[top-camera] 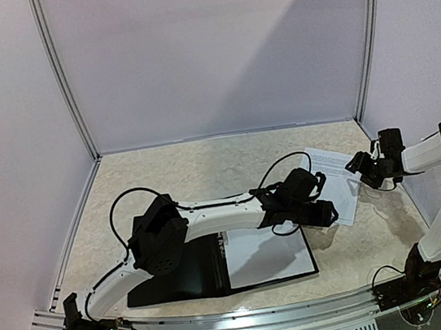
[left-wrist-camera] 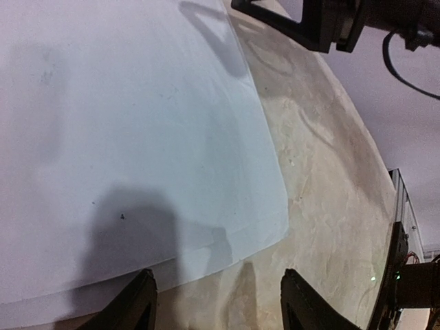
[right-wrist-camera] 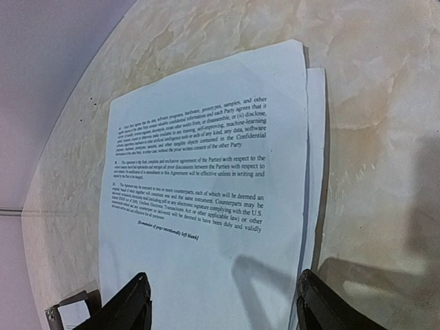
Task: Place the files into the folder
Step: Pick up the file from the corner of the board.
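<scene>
My left gripper (left-wrist-camera: 216,290) stands open with nothing between its fingers (left-wrist-camera: 134,302). It hangs over the near edge of the files (left-wrist-camera: 137,137), whose paper looks washed-out white from this wrist camera; two sheet edges show, slightly offset. I can't tell whether the fingertips touch the paper or sit just above it. My right gripper (right-wrist-camera: 223,282) is also open and holding nothing. Its two dark fingers (right-wrist-camera: 127,306) straddle the stack from above, with printed paragraphs plainly visible on the top sheet and a second sheet peeking out along one long side. From the overhead camera, the left gripper (top-camera: 316,205) reaches across from the left to the near side of the files (top-camera: 335,172), while the right gripper (top-camera: 362,165) comes in from the right at the stack's right edge, so the two sit on different sides of the paper, near each other but apart. The files lie flat on the table (top-camera: 204,167), right of centre and tilted relative to its edges. The folder (top-camera: 179,281) lies open at the near edge, left of the files and apart from them, partly hidden under my left arm. Its left half is black, and a white sheet (top-camera: 266,255) covers the right half. The beige marbled tabletop is enclosed by plain pale walls at the left, far and right sides.
</scene>
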Tool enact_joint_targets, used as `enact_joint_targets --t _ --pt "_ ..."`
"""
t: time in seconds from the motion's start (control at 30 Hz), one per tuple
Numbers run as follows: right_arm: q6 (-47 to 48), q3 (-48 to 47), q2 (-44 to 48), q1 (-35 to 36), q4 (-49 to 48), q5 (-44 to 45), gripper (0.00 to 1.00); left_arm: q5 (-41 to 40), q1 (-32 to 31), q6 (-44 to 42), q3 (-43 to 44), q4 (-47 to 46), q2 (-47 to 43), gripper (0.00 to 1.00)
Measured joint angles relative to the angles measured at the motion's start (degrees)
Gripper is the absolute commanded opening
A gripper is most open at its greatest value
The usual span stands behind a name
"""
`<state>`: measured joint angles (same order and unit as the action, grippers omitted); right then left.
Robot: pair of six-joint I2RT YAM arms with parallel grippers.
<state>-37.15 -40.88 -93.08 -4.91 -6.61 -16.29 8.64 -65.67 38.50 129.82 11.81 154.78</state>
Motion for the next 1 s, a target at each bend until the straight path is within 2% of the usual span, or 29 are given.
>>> enact_joint_targets --t 0.43,1.0 --pt "-0.3 -0.8 -4.7 0.0 -2.8 -1.1 0.72 1.1 0.2 0.6 0.0 -0.4 0.1 0.62" --pt "-1.6 -0.8 -6.8 0.2 -6.8 -9.6 0.69 1.5 0.3 0.6 0.0 -0.4 0.1 0.61"
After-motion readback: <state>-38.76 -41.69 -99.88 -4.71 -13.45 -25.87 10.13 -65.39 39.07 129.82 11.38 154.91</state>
